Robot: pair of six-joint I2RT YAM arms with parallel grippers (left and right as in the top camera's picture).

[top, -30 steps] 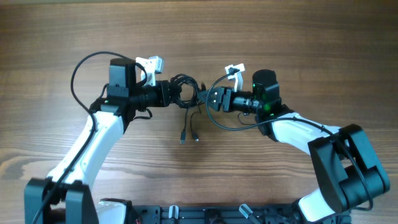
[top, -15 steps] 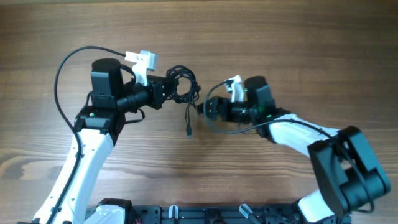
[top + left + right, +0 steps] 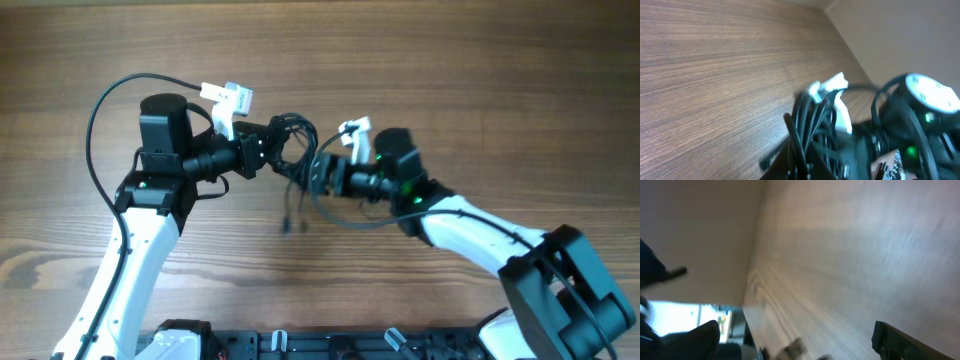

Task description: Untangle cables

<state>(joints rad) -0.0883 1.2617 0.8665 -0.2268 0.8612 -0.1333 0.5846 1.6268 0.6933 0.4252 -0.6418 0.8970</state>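
Left of centre in the overhead view, the left gripper (image 3: 268, 153) is clamped tight on the cables (image 3: 293, 135), a dark looped bundle at mid-frame with 2 strands trailing downward. Just right of it, the right gripper (image 3: 317, 172) gapes wide, holding nothing.

Your left pincer (image 3: 266, 152) left of centre over the tabletop (image 3: 450, 60), the cables (image 3: 292, 140) bunched at its tip, your right pincer (image 3: 314, 174) just right of that bundle and slightly nearer the arm bases (image 3: 330, 345), two strands (image 3: 286, 222) trailing down toward the near edge.
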